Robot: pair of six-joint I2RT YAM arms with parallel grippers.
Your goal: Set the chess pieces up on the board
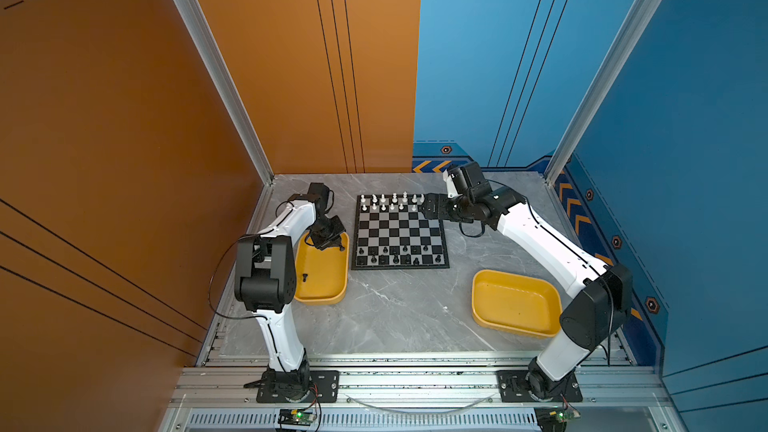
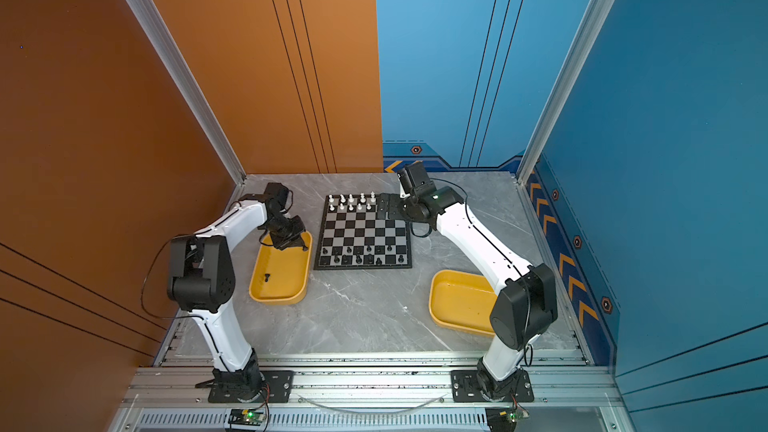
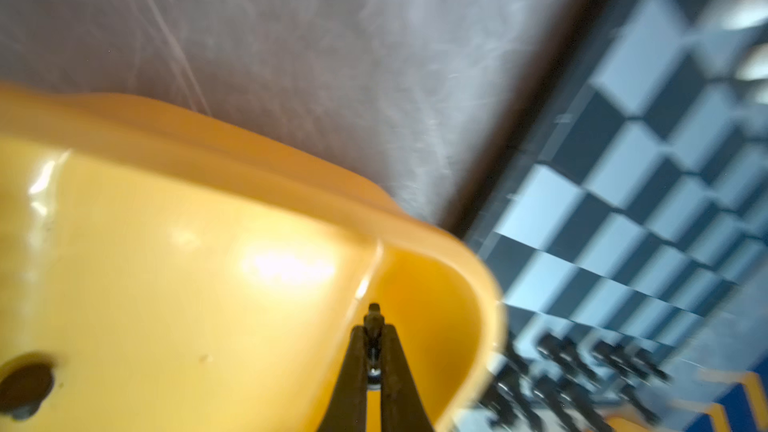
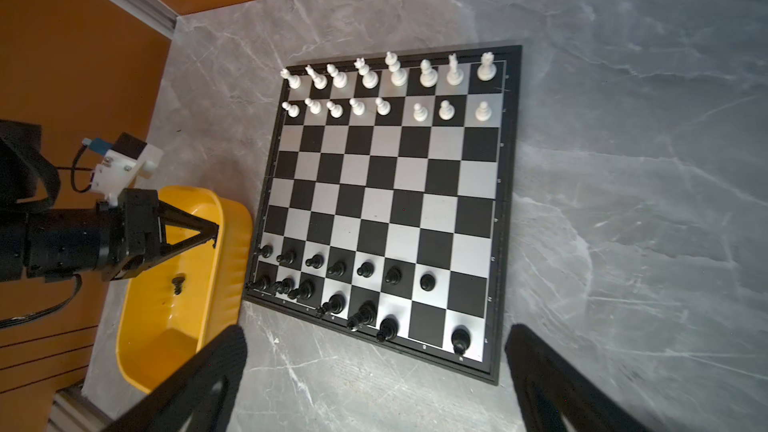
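Grey marble tabletop (image 1: 395, 326), orange wall (image 1: 124, 118) left, blue wall (image 1: 498, 56) right. Nearest: right yellow tray (image 1: 515, 303), well apart from board. Left yellow tray (image 1: 328, 284) just beside board's left edge; loose black piece (image 1: 304, 277) lying on its floor. Left gripper (image 3: 374, 328) above tray's far end, jaws pinched tight on small black piece (image 3: 373, 315). Board (image 1: 399, 228) mid-table: black chessmen (image 1: 395, 255) on two near ranks, white chessmen (image 1: 390, 201) on two far ranks. Right gripper (image 1: 424, 206) over board's far right corner, jaws spread wide, holding nothing.
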